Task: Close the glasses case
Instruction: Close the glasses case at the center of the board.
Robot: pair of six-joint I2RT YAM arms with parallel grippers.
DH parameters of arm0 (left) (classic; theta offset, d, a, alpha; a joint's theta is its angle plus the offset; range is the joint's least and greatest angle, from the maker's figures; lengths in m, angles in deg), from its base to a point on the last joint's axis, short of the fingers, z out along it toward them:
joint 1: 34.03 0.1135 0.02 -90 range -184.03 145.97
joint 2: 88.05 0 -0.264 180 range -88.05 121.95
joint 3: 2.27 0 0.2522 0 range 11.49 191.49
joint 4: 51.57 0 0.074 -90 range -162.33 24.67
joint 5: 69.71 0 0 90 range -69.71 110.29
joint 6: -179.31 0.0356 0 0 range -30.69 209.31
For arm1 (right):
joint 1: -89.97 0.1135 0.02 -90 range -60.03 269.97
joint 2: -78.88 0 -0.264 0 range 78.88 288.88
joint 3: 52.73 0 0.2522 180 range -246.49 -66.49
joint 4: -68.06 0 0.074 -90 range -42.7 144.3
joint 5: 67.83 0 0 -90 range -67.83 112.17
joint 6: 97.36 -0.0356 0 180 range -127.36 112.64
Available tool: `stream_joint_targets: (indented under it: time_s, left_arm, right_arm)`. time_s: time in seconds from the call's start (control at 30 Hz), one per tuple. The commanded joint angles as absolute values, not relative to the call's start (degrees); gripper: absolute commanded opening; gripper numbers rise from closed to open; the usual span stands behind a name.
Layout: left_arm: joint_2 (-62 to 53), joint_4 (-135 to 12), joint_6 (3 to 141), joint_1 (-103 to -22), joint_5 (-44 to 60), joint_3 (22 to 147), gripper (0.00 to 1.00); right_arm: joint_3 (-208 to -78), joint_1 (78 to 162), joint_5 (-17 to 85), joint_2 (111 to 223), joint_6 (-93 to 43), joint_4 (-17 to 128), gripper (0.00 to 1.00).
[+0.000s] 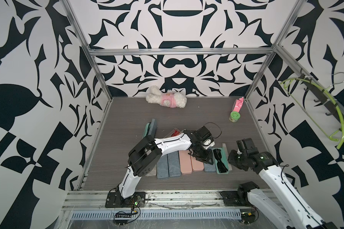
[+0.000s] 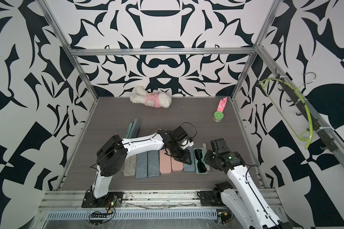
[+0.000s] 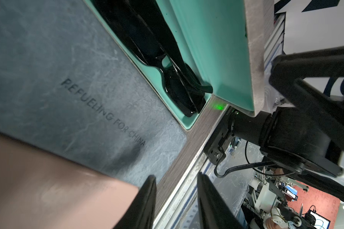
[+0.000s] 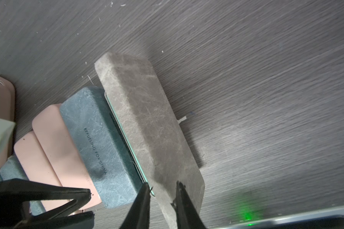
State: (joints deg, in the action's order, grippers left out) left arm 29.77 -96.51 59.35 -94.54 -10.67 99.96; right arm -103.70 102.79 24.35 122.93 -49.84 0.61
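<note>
The glasses case [image 1: 222, 172] [image 2: 202, 172] lies open at the right end of a row of cases. Its teal base holds black glasses [image 1: 218, 158] [image 3: 157, 49]. Its grey lid [image 4: 147, 109] [image 1: 224, 146] stands nearly upright on the base's right side. My right gripper [image 4: 162, 188] [image 1: 231, 158] is at the lid's near end, both fingers outside it beside the grey outer face, parted and not gripping it. My left gripper [image 3: 177, 178] [image 1: 204, 159] hovers open over the blue-grey case [image 3: 77, 89] and the pink one just left of the open case, holding nothing.
Closed cases lie side by side: blue-grey [image 1: 168, 164] and pink [image 1: 191, 162]. Another open case [image 1: 150, 128] stands further back on the left. A plush toy [image 1: 166, 99], a green jar [image 1: 234, 116] and a pink roll [image 1: 238, 105] sit by the back wall.
</note>
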Motion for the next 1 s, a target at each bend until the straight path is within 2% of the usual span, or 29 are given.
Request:
stream_joint_targets:
  time_s: [0.0,0.97]
  left_arm:
    - [31.08,-98.33,60.47,-95.02,-10.57,100.71,0.39]
    - [32.54,-99.16,60.74,-95.73,-10.71,101.32,0.36]
  right_arm:
    - [-103.92,102.63,24.22,123.52,-49.75,1.15,0.26]
    - [-103.91,102.61,24.9,124.37,-49.06,1.51,0.24]
